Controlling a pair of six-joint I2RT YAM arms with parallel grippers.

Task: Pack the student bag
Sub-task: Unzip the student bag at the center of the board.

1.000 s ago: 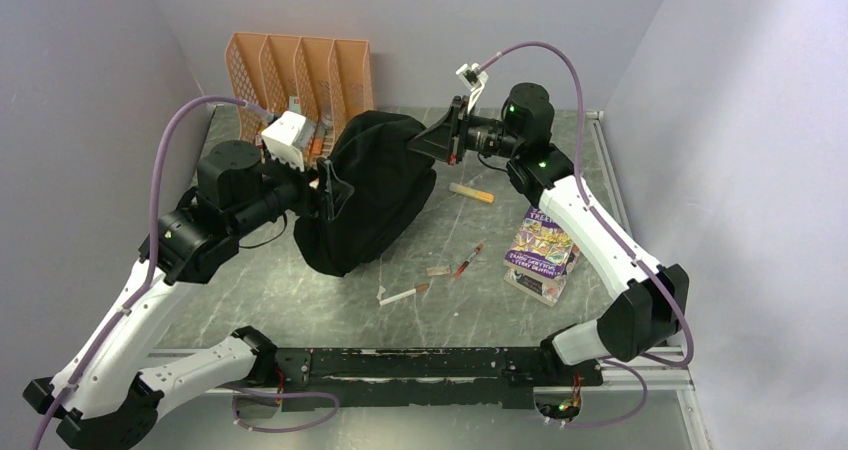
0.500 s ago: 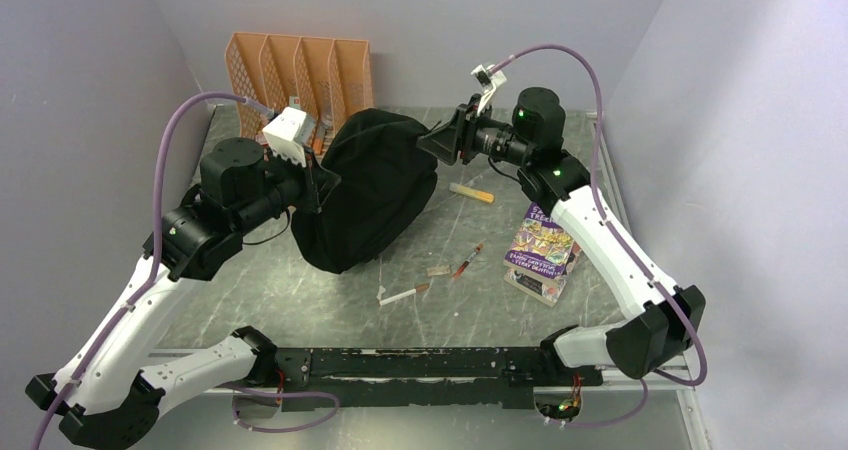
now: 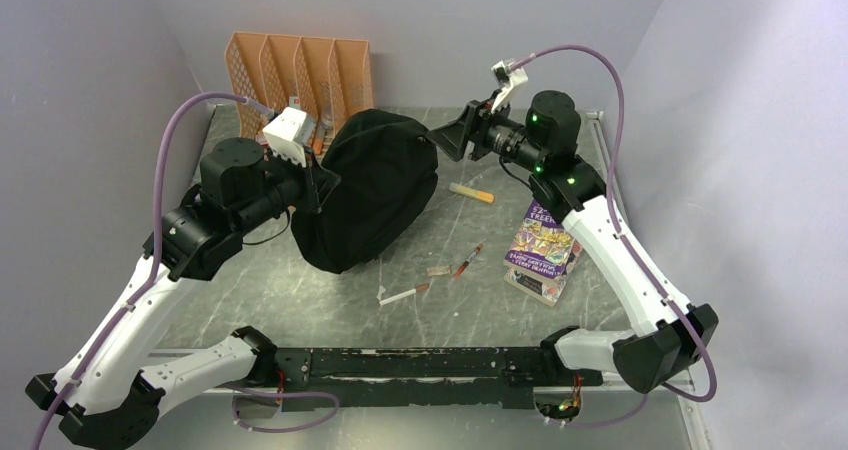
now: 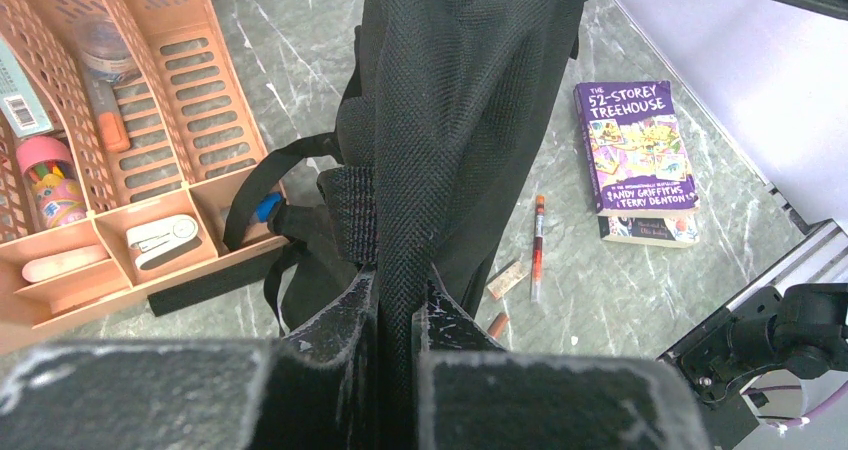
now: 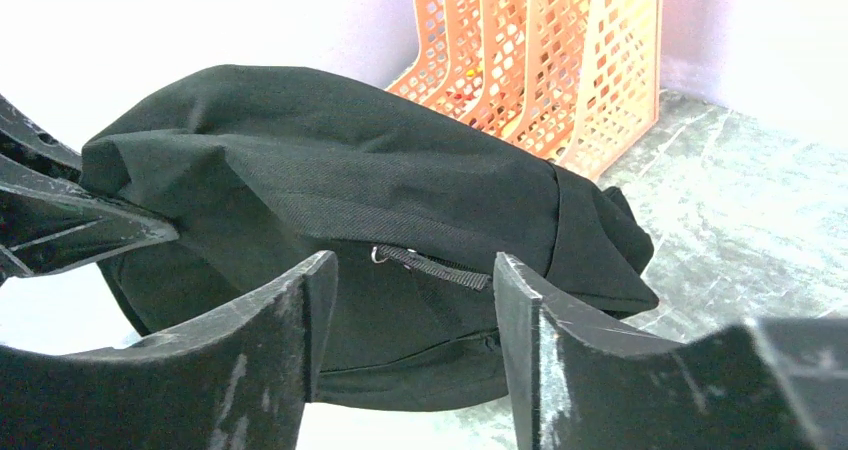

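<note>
The student bag (image 3: 372,195), a big black backpack, is held upright at the table's middle left. My left gripper (image 3: 320,185) is at its left side, shut on a fold of its woven fabric (image 4: 440,120); the jaws (image 4: 395,292) pinch the cloth between them. My right gripper (image 3: 462,140) hovers just off the bag's upper right corner, open and holding nothing. In the right wrist view the bag (image 5: 330,180) lies beyond the spread fingers (image 5: 410,270), with a zipper pull tab (image 5: 432,263) showing between them.
An orange desk organizer (image 3: 300,70) with small stationery stands behind the bag. A purple book (image 3: 543,247) lies at the right. A red pen (image 3: 467,260), a white pen (image 3: 403,294), a yellow marker (image 3: 471,192) and a small eraser (image 3: 438,269) lie between bag and book.
My left gripper closed on the bag's fabric. My right gripper opened and drew back to the right.
</note>
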